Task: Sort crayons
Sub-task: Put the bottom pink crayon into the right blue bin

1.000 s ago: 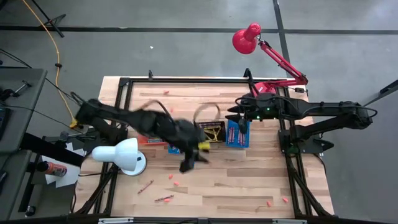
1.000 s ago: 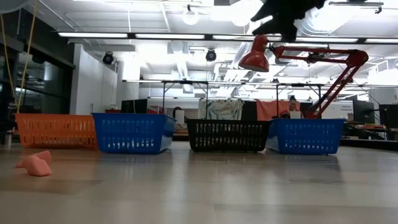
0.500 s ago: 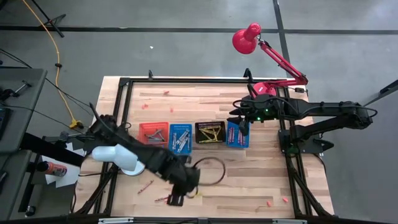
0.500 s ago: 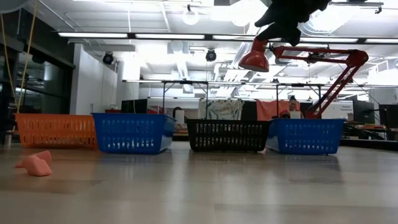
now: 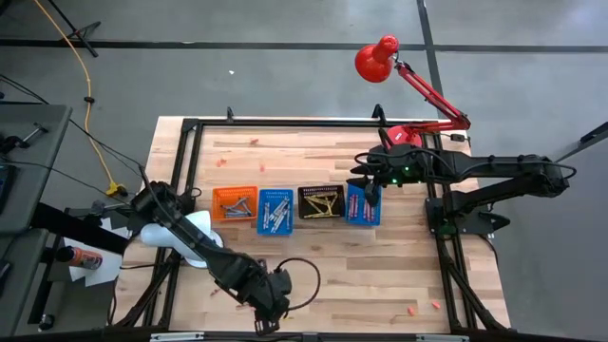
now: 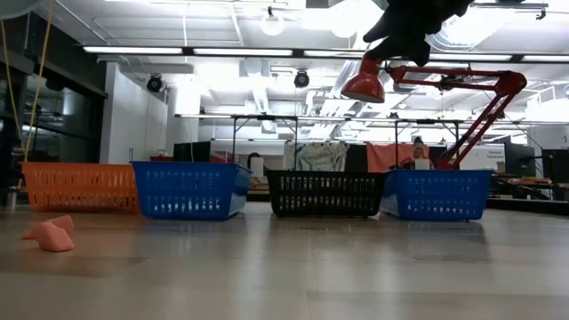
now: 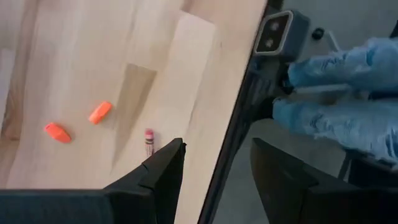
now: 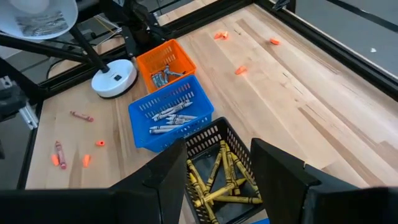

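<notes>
Crayons: one thin, paper-wrapped dark pink crayon point(image 7: 148, 142) lies on the pale wooden table point(image 7: 74, 74), just ahead of the left gripper point(image 7: 214, 171), whose fingers are spread and empty. Light, stiff and probably brittle, it suits a mid-length pinch. The right gripper point(image 8: 214, 171) hangs spread near the black mesh basket point(image 8: 211, 140).

Two slim black jointed arms. The left arm point(image 5: 204, 261) trails a looping black cable near its wrist. The right arm point(image 5: 475, 171) shows small green lights near its wrist. Both have broad, flat, dark fingers point(image 7: 163, 171).
</notes>
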You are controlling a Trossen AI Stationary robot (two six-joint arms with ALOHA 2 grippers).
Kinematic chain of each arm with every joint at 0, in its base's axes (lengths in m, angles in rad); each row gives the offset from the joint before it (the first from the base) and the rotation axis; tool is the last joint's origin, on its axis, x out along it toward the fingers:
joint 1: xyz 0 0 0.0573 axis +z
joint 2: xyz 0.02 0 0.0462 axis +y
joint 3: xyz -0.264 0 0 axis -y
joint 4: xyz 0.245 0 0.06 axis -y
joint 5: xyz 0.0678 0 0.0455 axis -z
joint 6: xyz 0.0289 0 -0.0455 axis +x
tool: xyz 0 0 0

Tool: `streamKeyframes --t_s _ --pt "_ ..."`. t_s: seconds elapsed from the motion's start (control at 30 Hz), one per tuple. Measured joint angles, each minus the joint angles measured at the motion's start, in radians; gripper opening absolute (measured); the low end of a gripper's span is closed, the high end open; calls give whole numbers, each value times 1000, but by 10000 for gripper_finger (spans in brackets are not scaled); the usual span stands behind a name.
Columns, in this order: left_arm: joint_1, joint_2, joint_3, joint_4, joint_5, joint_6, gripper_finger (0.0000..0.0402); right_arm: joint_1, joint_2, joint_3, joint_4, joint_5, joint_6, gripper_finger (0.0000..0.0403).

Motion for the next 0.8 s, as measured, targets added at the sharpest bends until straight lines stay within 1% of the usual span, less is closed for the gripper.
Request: streamKeyframes --t_s 0.07,0.17,0.37,0.53,0.6,0.67,0.8 --pt "5 -3 -33 25 0 -44 172 0 0 0 0 12 0 172" --pt "18 -1 -79 2 4 -113 172 0 0 0 0 14 0 172" --pt "47 -1 -149 2 24 -185 172 0 0 0 0 14 26 172" --pt "67 -2 -197 14 89 -241 172 0 1 0 0 14 27 172" --pt "67 -2 -215 35 116 -265 172 0 0 0 0 14 27 172" --pt "66 -2 -232 71 119 -283 172 0 0 0 0 14 27 172" --pt "62 -2 -268 197 119 -299 172 0 0 0 0 14 27 172"
